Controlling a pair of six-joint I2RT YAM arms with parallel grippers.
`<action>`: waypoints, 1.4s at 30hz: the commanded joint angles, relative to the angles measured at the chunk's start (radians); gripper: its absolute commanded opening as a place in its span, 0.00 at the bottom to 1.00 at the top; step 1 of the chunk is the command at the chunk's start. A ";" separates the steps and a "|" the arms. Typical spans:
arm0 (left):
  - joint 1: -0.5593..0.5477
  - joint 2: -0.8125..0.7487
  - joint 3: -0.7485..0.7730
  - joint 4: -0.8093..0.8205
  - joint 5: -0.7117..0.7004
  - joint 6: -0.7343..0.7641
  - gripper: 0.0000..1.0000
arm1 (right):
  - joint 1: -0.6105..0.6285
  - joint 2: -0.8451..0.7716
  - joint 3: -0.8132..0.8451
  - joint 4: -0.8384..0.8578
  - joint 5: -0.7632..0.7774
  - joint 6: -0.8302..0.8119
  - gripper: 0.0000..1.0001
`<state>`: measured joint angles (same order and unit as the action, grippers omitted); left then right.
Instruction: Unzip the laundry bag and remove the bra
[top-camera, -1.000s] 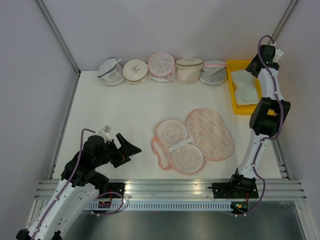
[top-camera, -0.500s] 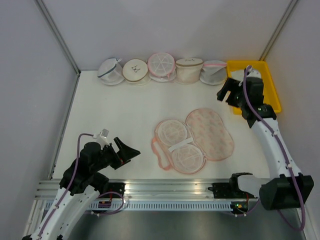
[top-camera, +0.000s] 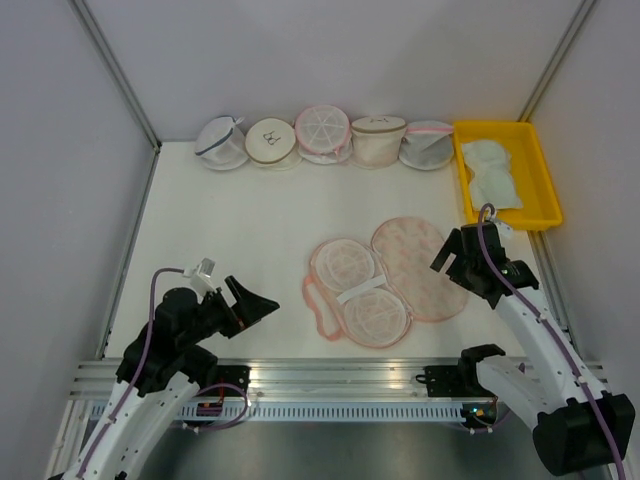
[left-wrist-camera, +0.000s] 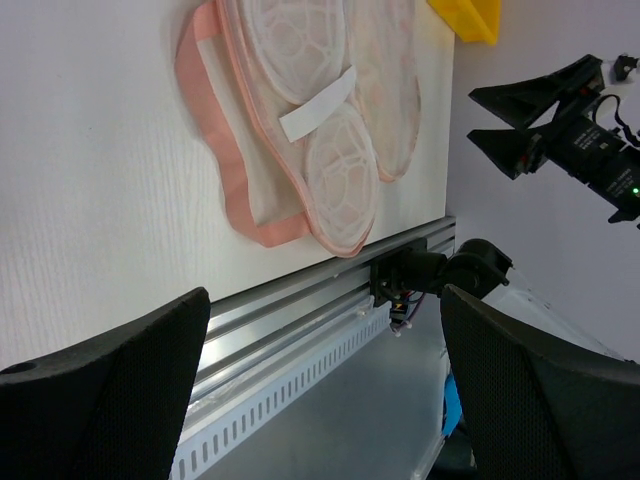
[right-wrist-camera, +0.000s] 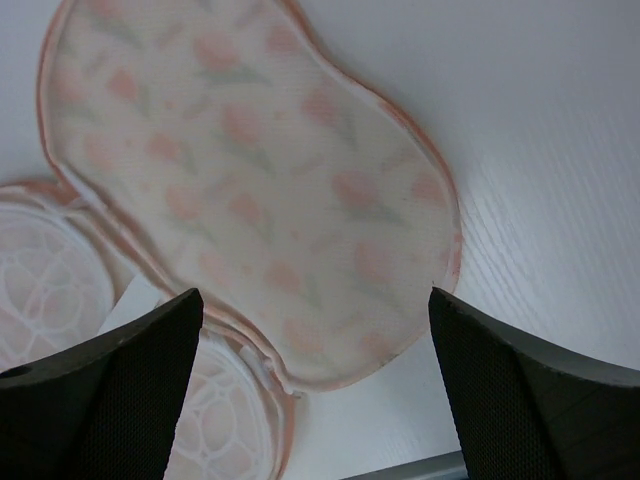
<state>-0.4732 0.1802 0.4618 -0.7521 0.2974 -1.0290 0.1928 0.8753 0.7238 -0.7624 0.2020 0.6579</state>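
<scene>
While both arms hang low over the table (top-camera: 230, 220), the notes run across the top view from left to right.

Lower left: left gripper (top-camera: 258, 292), jaws spread wide, nothing between them. It points right toward the bag but sits well apart from it.

Centre: laundry bag (top-camera: 420, 268), flat on the table and lying open like a book. The mesh-cupped half is on the left, the printed flap is folded out to the right, and the pink loop (top-camera: 315, 305) is at the far left. Long axis of each half runs from upper left to lower right. No garment shows inside.

Right of centre: right gripper (top-camera: 441, 252), jaws fully apart and empty. It hovers over the right edge of the printed flap; its wrist view is filled by that flap.

Upper right: bra (top-camera: 493, 172), pale and crumpled, inside the yellow tray (top-camera: 545, 190). It lies up and to the right of the right gripper, and the right arm is much the nearer.

Judgement: zip undone and garment out, so the task looks finished. Any further reach to the tray would fall to the right arm.

Surface: white wood-grain top, with a row of round bags (top-camera: 325, 135) along the top edge and an aluminium rail (top-camera: 340, 375) at the bottom. Plain grey walls (top-camera: 60, 150) enclose the space.
</scene>
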 joint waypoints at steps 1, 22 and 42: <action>-0.001 -0.036 0.008 0.037 0.029 0.009 1.00 | 0.007 0.045 0.019 -0.028 0.113 0.175 0.98; -0.001 -0.081 -0.002 -0.012 0.028 -0.003 1.00 | -0.077 0.490 0.005 0.227 0.353 0.172 0.98; -0.001 -0.107 -0.009 -0.021 0.032 -0.017 1.00 | -0.185 0.436 -0.175 0.434 0.039 0.049 0.11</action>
<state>-0.4732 0.0875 0.4561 -0.7731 0.2985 -1.0302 0.0082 1.3136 0.5766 -0.3515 0.3187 0.7044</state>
